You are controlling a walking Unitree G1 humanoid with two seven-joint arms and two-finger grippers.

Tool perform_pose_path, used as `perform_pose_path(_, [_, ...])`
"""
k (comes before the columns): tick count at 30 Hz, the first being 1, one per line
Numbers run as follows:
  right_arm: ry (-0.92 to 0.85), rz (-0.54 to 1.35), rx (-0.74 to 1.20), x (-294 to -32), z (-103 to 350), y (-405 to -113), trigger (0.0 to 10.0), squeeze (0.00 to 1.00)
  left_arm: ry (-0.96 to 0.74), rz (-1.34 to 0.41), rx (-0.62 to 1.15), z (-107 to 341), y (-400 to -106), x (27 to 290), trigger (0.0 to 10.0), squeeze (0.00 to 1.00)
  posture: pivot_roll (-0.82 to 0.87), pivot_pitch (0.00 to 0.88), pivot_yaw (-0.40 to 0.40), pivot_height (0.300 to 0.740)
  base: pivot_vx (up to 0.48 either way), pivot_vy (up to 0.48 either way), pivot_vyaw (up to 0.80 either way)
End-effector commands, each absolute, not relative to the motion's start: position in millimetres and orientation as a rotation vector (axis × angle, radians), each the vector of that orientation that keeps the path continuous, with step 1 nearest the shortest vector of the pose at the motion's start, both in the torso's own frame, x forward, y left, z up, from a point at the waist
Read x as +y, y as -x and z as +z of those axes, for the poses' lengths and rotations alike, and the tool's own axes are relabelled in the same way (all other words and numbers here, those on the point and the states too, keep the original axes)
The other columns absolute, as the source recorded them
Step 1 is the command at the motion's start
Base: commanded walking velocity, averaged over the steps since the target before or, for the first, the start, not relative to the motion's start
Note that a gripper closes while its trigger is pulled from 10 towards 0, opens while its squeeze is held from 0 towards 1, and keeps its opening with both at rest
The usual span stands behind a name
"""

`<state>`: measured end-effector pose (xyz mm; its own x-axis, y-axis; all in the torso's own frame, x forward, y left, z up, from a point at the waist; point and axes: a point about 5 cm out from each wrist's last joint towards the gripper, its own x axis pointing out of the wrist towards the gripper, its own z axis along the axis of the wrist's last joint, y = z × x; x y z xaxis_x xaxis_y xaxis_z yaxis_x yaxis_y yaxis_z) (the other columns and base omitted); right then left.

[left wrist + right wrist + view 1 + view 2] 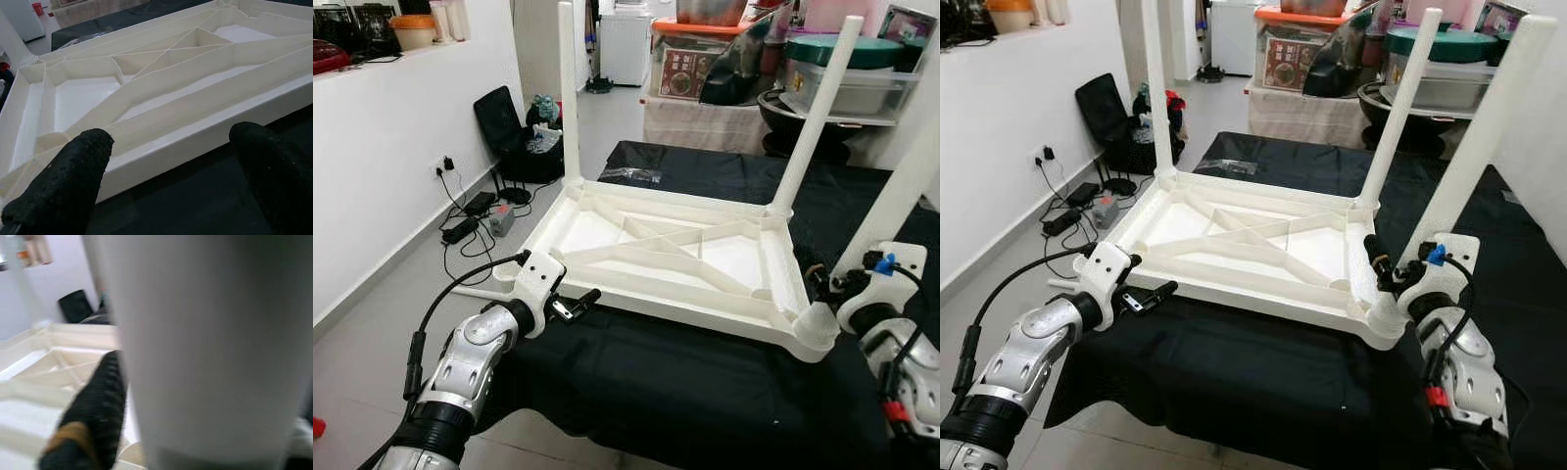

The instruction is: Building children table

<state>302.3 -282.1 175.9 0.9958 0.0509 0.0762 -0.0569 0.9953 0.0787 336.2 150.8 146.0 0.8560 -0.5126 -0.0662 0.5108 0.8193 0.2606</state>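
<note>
Gripping near white leg (1474,147), right claw (1398,279); no legible writing

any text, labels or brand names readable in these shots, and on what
None can be read.
Red-brown printed box on the cluttered shelf at the back: it carries print, too small and blurred to read.
Upturned white plastic table top and its white legs: no lettering visible.
</note>
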Motion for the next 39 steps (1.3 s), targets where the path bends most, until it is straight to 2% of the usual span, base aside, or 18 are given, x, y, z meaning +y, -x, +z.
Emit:
perform_pose_path(1, [-0.051, 0.137, -0.094, -269, 176, -303, 0.0, 0.0, -0.291, -0.554, 0.007, 144, -337, 151, 10.0, 0.0, 0.05, 0.0, -0.044, 0.74, 0.0, 0.0, 0.0])
perform_pose_path(7, [-0.034, 0.129, -0.098, -270, 175, -303, 0.0, 0.0, -0.292, -0.554, 0.007, 144, -337, 151, 10.0, 0.0, 0.05, 0.0, -0.045, 0.74, 0.0, 0.0, 0.0])
perform_pose_path(13, [-0.015, 0.003, -0.092, -286, 172, -302, 0.0, 0.0, -0.294, -0.557, 0.008, 143, -336, 152, 10.0, 0.0, 0.05, 0.0, -0.044, 0.74, 0.0, 0.0, 0.0])
perform_pose_path(17, [-0.021, -0.017, -0.097, -286, 170, -299, 0.0, 0.0, -0.294, -0.562, 0.009, 143, -336, 151, 10.0, 0.0, 0.04, 0.0, -0.039, 0.74, 0.0, 0.0, 0.0])
perform_pose_path(18, [0.037, -0.07, -0.073, -285, 166, -295, 0.0, 0.0, -0.294, -0.564, 0.009, 143, -336, 151, 10.0, 0.0, 0.04, 0.0, -0.039, 0.74, 0.0, 0.0, 0.0])
perform_pose_path(21, [0.014, -0.205, -0.012, -290, 156, -292, 0.0, 0.0, -0.293, -0.565, 0.009, 143, -336, 150, 10.0, 0.0, 0.04, 0.0, -0.036, 0.74, 0.0, 0.0, 0.0])
perform_pose_path(26, [0.019, -0.495, 0.233, -276, 113, -276, 0.0, 0.0, -0.288, -0.565, 0.009, 142, -336, 148, 10.0, 0.0, 0.04, 0.0, -0.037, 0.74, 0.0, 0.0, 0.0])
perform_pose_path(31, [0.011, -0.523, 0.262, -255, 110, -277, 0.0, 0.0, -0.287, -0.561, 0.01, 142, -337, 147, 10.0, 0.0, 0.04, 0.0, -0.038, 0.74, 0.0, 0.0, 0.0])
perform_pose_path(35, [0.0, -0.523, 0.26, -247, 116, -282, 0.0, 0.0, -0.29, -0.557, 0.01, 142, -337, 149, 10.0, 0.0, 0.04, 0.0, -0.045, 0.74, 0.0, 0.0, 0.0])
perform_pose_path(36, [-0.001, -0.495, 0.245, -243, 125, -289, 10.0, 0.0, -0.29, -0.552, 0.011, 142, -337, 150, 10.0, 0.0, 0.04, 0.0, -0.047, 0.74, 0.0, 0.0, 0.0])
perform_pose_path(39, [0.003, -0.505, 0.201, -245, 134, -290, 10.0, 0.0, -0.289, -0.551, 0.012, 142, -336, 150, 10.0, 0.0, 0.04, 0.0, -0.049, 0.74, 0.0, 0.0, 0.0])
